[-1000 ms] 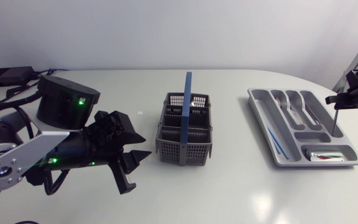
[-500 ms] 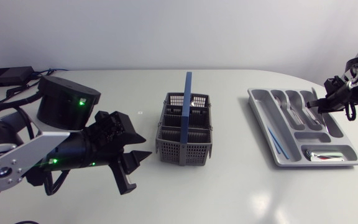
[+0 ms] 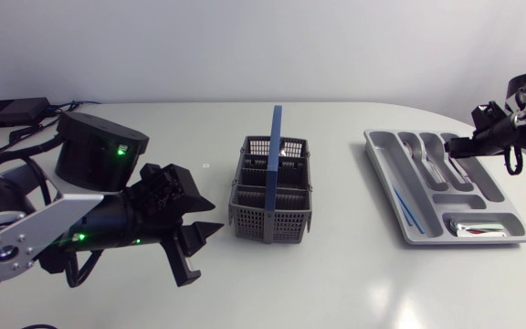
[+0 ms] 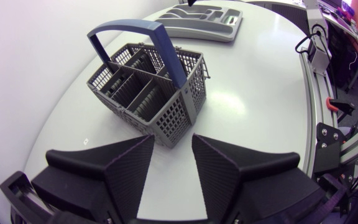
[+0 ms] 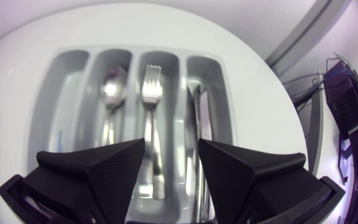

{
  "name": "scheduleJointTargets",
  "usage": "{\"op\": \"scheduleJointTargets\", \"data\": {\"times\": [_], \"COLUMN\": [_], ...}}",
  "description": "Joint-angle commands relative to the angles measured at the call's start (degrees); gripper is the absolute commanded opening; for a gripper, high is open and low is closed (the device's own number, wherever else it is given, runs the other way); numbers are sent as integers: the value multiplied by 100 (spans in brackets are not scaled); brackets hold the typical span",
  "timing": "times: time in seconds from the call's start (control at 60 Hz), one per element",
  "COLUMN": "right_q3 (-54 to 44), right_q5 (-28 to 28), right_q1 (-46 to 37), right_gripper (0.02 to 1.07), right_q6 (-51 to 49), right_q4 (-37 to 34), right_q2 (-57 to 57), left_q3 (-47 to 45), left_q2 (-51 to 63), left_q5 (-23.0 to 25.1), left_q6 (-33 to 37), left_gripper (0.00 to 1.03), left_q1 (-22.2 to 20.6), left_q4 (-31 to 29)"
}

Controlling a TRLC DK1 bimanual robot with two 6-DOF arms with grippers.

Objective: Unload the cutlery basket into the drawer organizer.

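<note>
The grey cutlery basket [image 3: 268,222] with an upright blue handle [image 3: 275,146] stands mid-table; no cutlery shows in it [image 4: 135,99]. At the right lies the grey drawer organizer [image 3: 468,240]. My right gripper [image 3: 468,146] hovers open over its far end, nothing between the fingers. Under that gripper [image 5: 171,168], the organizer [image 5: 67,68] holds a spoon [image 5: 109,93], a fork [image 5: 151,93] and a knife [image 5: 197,118] in neighbouring slots. My left gripper [image 3: 194,242] rests open left of the basket and points at it [image 4: 173,168].
A flat black box [image 3: 12,111] with cables sits at the back left. Thin blue sticks [image 3: 409,212] lie in the organizer's left slot, and a shiny piece [image 3: 478,228] lies in its front cross slot.
My right gripper held a knife upright over the organizer's right side. It has opened, the knife is out of it, and the gripper has shifted left and down. The left arm kept still.
</note>
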Motion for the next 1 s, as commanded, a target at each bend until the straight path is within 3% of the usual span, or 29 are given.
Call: {"op": "scheduleJointTargets", "data": {"times": [0.0, 0.25, 0.55, 0.7, 0.733, 0.8, 0.983], "right_q3": [-456, -816, -139, 450, 722, 1021, 1970], "right_q5": [-151, -802, -1233, -1443, -1575, -1690, -2059], "right_q1": [417, 1726, 2807, 3018, 3080, 3177, 3326], "right_gripper": [74, 74, 72, 45, 33, 21, 18], "right_q6": [64, 415, 829, 1004, 1083, 1110, 1171], "right_q4": [124, 150, 238, 159, 80, -8, -623], "right_q2": [-625, -1055, -317, 237, 439, 667, 1353], "left_q3": [-48, 84, 251, 330, 365, 409, 497], "left_q2": [176, 387, 958, 1230, 1336, 1468, 1793], "left_q5": [57, 462, 646, 655, 655, 655, 655], "left_q6": [-24, 73, 310, 354, 354, 363, 372], "left_gripper": [46, 45, 37, 33, 33, 33, 33], "left_q1": [-65, -74, 32, 67, 84, 128, 304], "left_q4": [-31, -207, -189, -40, 31, 127, 391]}}
